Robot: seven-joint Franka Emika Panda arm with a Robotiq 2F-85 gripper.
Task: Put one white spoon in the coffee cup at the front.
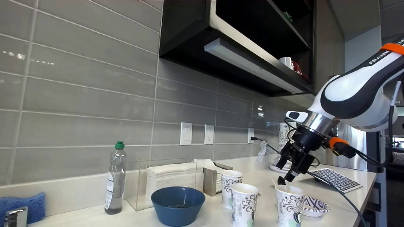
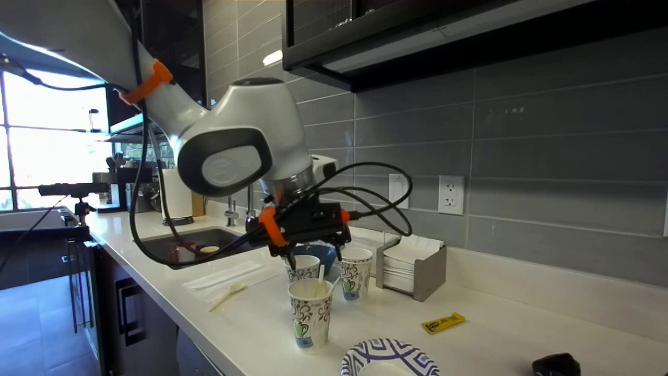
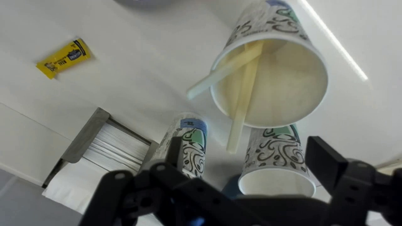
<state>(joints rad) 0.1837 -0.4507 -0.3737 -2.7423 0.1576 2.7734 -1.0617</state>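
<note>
The front coffee cup, white with dark swirls, stands upright in both exterior views and in the wrist view. Two white spoons lean inside it, handles sticking out over the rim; one handle and another handle show in the wrist view. My gripper is open and empty, above and close to the front cup. In the wrist view its fingers are wide apart, touching neither handle. Another white spoon lies on the counter.
Two more patterned cups stand behind the front cup. A napkin holder, blue bowl, soap bottle, yellow packet and patterned plate are on the counter. A sink lies farther back.
</note>
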